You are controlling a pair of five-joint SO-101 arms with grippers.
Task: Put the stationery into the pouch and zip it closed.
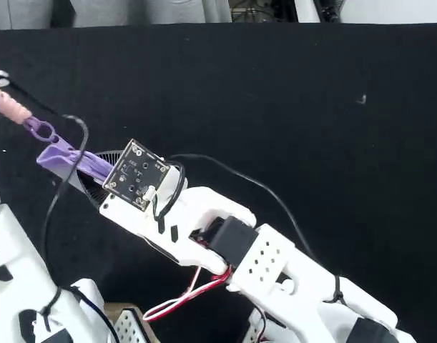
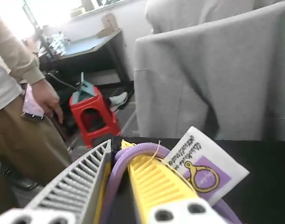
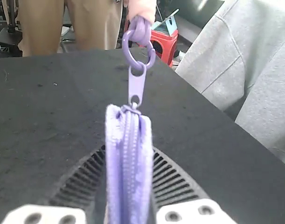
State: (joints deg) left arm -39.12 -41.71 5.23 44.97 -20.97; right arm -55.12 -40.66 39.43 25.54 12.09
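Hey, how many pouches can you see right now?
1. The purple pouch is clamped in the right tool over the left part of the table, zipper pull pointing away from the tool. The right arm covers some table, so another may be hidden.

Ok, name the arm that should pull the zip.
Left, probably: the left gripper is shut on the purple strap, while the right gripper clamps the pouch, anchoring it.

pouch [image 3: 128, 158]: purple | zip ring [image 3: 138, 49]: purple | label [image 2: 205, 170]: white, purple | table [image 1: 275, 86]: black
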